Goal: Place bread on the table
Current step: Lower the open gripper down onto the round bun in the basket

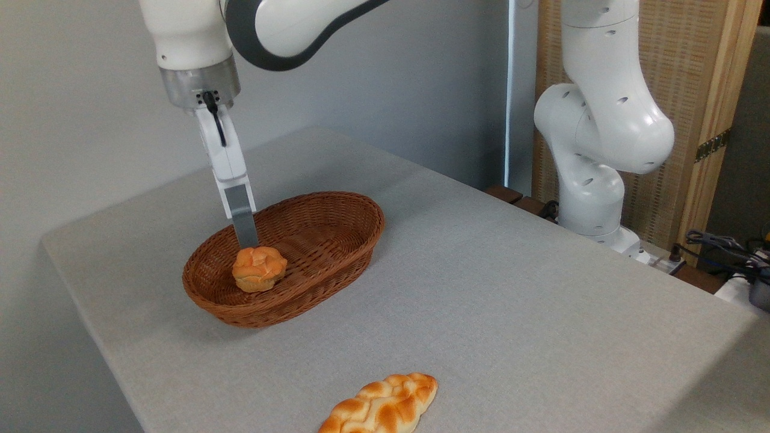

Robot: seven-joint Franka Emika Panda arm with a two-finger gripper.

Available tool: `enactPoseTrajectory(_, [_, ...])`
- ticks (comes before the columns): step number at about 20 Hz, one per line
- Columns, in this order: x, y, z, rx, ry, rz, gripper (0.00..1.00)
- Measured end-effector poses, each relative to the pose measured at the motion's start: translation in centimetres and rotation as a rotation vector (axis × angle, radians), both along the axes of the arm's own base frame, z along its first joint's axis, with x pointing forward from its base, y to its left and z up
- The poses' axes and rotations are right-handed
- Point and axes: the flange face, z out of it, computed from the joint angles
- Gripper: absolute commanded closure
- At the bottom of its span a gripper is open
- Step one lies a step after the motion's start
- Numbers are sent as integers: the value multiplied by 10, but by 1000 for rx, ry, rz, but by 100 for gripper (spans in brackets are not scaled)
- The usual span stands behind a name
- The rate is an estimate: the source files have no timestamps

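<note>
No legible text, labels, brand marks, numbers or signs in the camera view; none readable on any surface or object in the scene

Robot lab: arm (pixel 601 120) bolted beside table (pixel 481 288), loose cables (pixel 722 246).

- You see the bread (pixel 259 269), a small round golden-orange bun with a knotted, cracked top and paler base, sitting upright inside the wicker basket (pixel 337 207).
- You see the table (pixel 481 300), light grey and fabric-like, flat, with rounded corners.
</note>
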Motion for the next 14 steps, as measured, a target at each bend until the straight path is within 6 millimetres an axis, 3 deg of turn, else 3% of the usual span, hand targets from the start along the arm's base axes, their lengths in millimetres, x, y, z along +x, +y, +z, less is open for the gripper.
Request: enactPoseTrajectory(14, [-9, -45, -61, 58, 33, -107, 0])
